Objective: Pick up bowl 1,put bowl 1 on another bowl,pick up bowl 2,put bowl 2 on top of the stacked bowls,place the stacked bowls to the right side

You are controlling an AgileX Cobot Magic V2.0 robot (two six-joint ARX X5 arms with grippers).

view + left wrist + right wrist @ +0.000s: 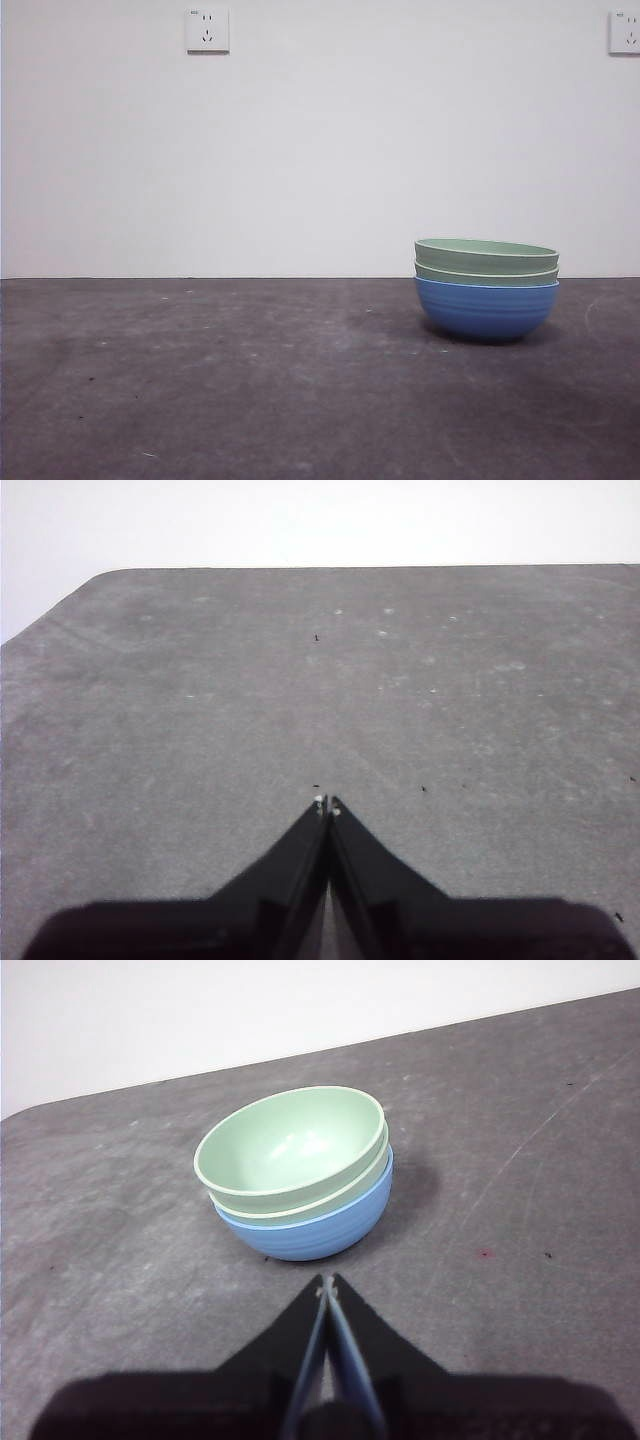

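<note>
Blue and ribbed, with a thin pale rim, another bowl [486,310] sits upright on the dark grey worktop [250,390] and carries two pale green bowls nested inside it. Together they make the stacked bowls [295,1175]. The lower green bowl [487,273] shows only as a narrow band above the blue rim, and the upper green bowl [486,254] rests in it with its mouth open to the ceiling and nothing visible inside. In the front view the stack stands toward the right of the worktop, near its far edge, where the surface meets a plain white wall [320,150]. High on that wall, well to the left of the stack, is a white socket plate [207,30], and a second socket plate [625,32] sits above and to the right of the stack. The right gripper [327,1280] hangs just short of the stack's near side, apart from the blue bowl, with its jaws pressed together and pinching nothing. The left gripper [327,802] hovers over bare, speckled worktop with the stack out of its view. Its jaws are likewise pressed together, tips meeting, and hold nothing. Neither arm shows in the front view.
</note>
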